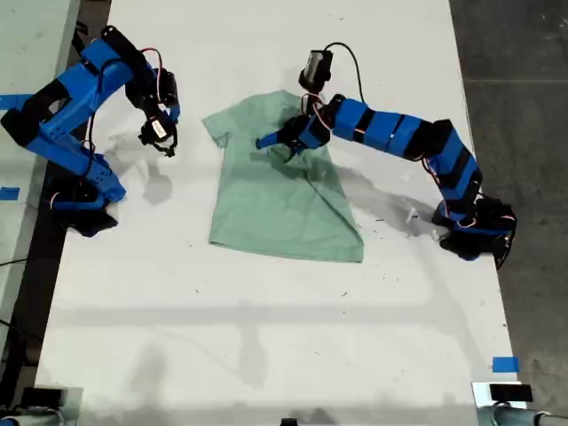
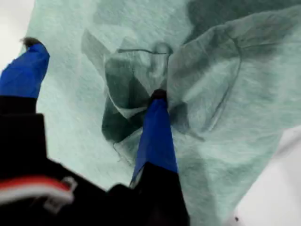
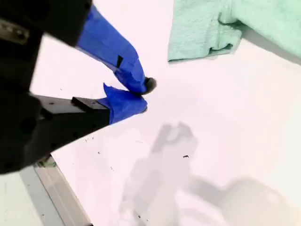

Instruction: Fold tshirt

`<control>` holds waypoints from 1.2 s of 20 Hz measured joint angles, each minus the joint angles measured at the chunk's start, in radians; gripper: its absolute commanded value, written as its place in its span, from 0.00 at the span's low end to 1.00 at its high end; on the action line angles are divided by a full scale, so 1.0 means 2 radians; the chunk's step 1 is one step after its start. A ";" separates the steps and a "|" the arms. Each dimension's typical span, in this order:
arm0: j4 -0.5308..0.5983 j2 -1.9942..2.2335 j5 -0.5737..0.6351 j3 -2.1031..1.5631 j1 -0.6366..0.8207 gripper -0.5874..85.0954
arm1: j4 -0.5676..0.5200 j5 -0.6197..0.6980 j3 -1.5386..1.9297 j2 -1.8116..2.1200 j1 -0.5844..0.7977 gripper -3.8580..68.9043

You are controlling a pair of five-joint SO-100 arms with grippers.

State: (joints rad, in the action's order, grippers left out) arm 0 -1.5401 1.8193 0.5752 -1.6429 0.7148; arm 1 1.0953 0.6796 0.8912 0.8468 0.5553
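The pale mint-green tshirt (image 1: 275, 204) lies mostly flat on the white table (image 1: 266, 337), its collar end toward the exterior view's top and one sleeve folded inward over the body. My first gripper (image 1: 277, 146) reaches in from the exterior view's right and hovers over the upper chest. It is open, with one fingertip (image 2: 158, 96) pressing into bunched cloth of the tshirt (image 2: 235, 94) and the other finger (image 2: 26, 66) spread wide. My second gripper (image 1: 160, 142) hangs shut and empty above bare table, to the exterior view's left of the tshirt sleeve (image 3: 202, 37).
The second arm's base (image 1: 84, 191) stands at the exterior view's left edge and the first arm's base (image 1: 470, 231) at its right. Blue tape (image 1: 504, 364) marks the table's lower right in the exterior view. Dark floor (image 1: 524, 89) borders the table beyond.
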 measured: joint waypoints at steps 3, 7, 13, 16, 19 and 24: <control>0.000 -0.002 0.000 0.000 0.000 0.01 | 0.077 0.022 -0.001 0.049 0.000 0.51; -0.005 -0.019 -0.003 0.019 -0.006 0.01 | 0.169 0.045 0.028 0.221 0.015 0.51; -0.005 -0.109 0.002 0.130 -0.012 0.01 | 0.229 0.047 0.146 0.373 0.031 0.51; -0.014 -0.165 0.009 0.193 -0.013 0.06 | 0.229 0.036 0.206 0.417 0.030 0.50; -0.032 -0.221 0.026 0.263 -0.013 0.36 | 0.225 0.028 0.249 0.467 0.026 0.49; -0.082 -0.305 0.061 0.377 -0.002 0.45 | 0.217 0.021 0.301 0.525 0.026 0.48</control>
State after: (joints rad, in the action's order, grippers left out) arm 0 -1.7043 1.2088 0.6980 -0.8882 0.7118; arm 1 1.5294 0.7225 1.4941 1.8975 0.6075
